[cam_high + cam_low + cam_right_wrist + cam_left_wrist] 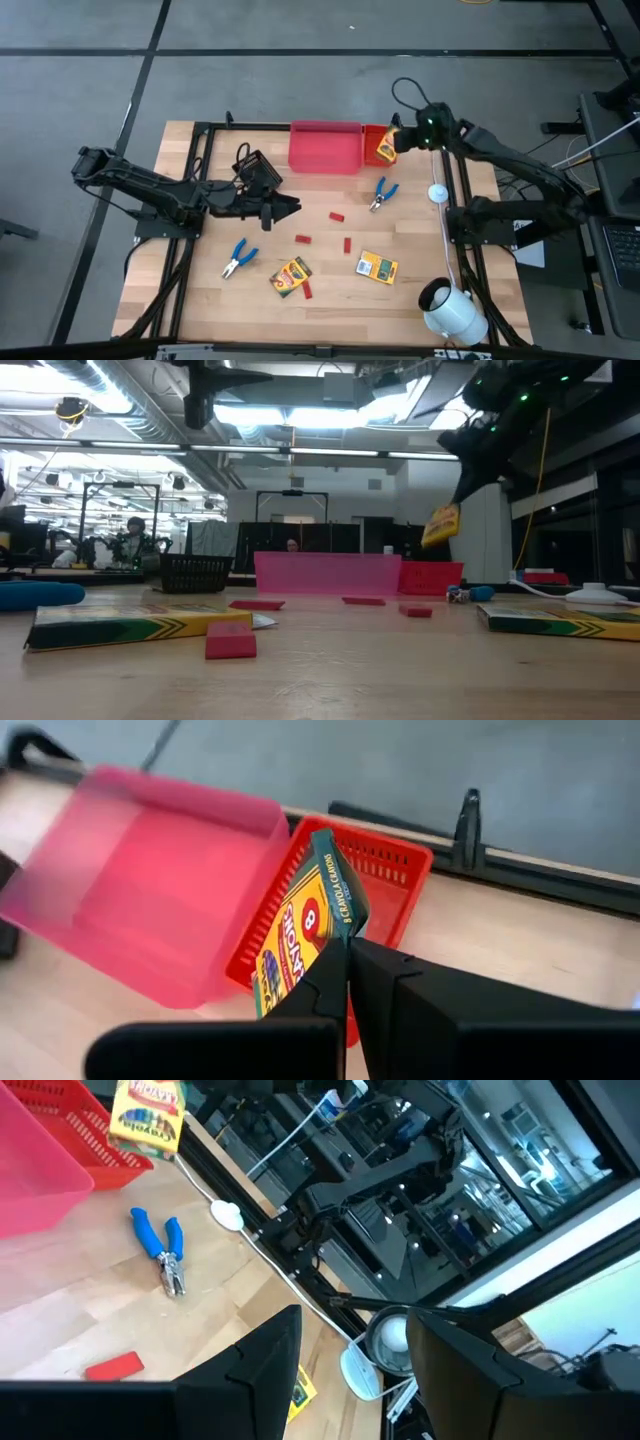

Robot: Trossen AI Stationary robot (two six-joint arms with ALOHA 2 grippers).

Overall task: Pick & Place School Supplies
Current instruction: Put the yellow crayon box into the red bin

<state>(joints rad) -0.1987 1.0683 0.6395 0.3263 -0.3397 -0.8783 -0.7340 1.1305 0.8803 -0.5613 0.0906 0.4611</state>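
Note:
My right gripper (398, 140) is shut on a yellow-and-green crayon box (300, 925) above the small orange bin (400, 870) at the table's far edge; in the low view the box (441, 525) hangs in the air. Two more crayon boxes (291, 276) (377, 267) lie flat near the table's near edge. Red pieces (337, 215) (302, 239) (347, 245) are scattered mid-table. One pair of blue-handled pliers (381, 194) lies near the bins, another (238, 258) lies left of centre. My left gripper (290, 208) hovers open over the table's left half, beside the black mesh bin (257, 170). My right gripper pinches the crayon box between its two fingers at the green side edge (340, 925), coming from above and slanting toward the left. The box is lifted clear and tilted, hanging in front of the fingers over the orange bin.
A pink bin (325, 147) stands beside the orange bin on the far edge. A large white cylinder (455, 310) lies at the near right corner. A white cable with a round knob (438, 193) runs along the right side. Bare wood shows between the scattered pieces.

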